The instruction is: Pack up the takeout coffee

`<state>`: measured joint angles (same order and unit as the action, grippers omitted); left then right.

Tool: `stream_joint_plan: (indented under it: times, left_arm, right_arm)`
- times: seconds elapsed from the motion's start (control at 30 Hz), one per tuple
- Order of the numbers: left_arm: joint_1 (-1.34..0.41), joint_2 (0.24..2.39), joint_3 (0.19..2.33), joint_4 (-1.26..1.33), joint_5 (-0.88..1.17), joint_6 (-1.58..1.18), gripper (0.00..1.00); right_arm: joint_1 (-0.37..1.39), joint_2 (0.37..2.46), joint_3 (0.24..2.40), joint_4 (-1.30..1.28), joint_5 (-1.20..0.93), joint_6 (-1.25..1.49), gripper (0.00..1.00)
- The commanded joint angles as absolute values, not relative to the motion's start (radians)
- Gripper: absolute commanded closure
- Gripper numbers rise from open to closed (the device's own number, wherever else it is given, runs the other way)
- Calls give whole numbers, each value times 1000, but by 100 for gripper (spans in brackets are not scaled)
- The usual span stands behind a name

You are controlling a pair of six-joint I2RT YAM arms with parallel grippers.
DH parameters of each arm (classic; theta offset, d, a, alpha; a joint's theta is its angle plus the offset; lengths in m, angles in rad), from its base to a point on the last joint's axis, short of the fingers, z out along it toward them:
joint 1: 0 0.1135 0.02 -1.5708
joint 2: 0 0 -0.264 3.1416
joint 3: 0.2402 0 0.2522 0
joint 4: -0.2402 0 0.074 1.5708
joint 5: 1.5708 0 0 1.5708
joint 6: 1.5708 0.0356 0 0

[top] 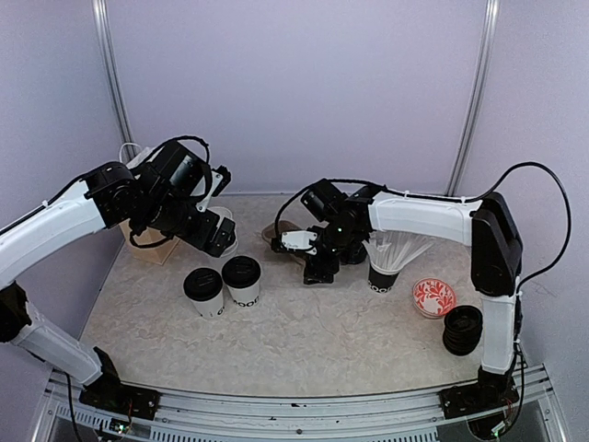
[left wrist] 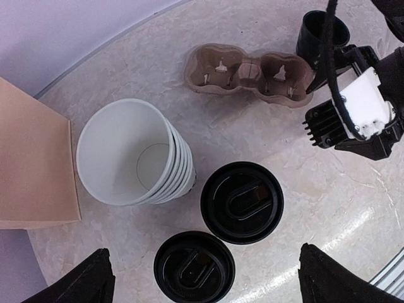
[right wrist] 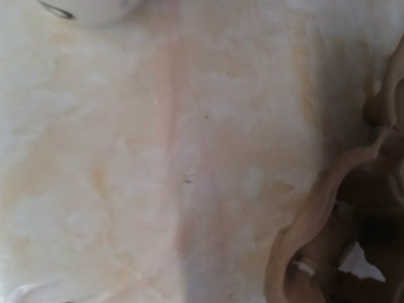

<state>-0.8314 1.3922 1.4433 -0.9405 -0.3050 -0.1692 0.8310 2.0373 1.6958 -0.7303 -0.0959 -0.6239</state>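
Marbled worktop point(top: 304, 341) status: packing has not begun. The left gripper point(left wrist: 203, 252) hangs empty with its fingers spread wide. Directly beneath it, the nearer coffee cup point(left wrist: 194, 266) and the farther coffee cup point(left wrist: 242, 202) stand lidded, side by side. The cardboard tray point(left wrist: 249, 74) lies just beside the right gripper point(top: 320, 269), both sockets vacant; that gripper's fingers are open. Judged remaining: seat both cups in the tray.

Right wrist view was blurred; tray point(right wrist: 303, 221) ran off right edge, white object point(right wrist: 88, 9) clipped upper left. Top view: right hand point(top: 320, 274) hid most of tray. Left wrist: lower lidded cup point(left wrist: 194, 268) cropped at bottom.
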Motion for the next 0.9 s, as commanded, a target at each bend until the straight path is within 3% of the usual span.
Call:
stream_joint_plan:
  times: [0.0,0.5,0.87]
  left_arm:
    - [-828,1310,1393,-866,-304,-199,1]
    - [-834,1206,1329,-831,-284,-213,2]
    - [-837,1187,1320,-819,-280,-216,3]
  right_arm:
    - [838,2120,1785,-795,-44,-602,18]
    - [821,2289,1911,-869,-29,-560,20]
    - [823,2205,1816,-922,-179,-568,27]
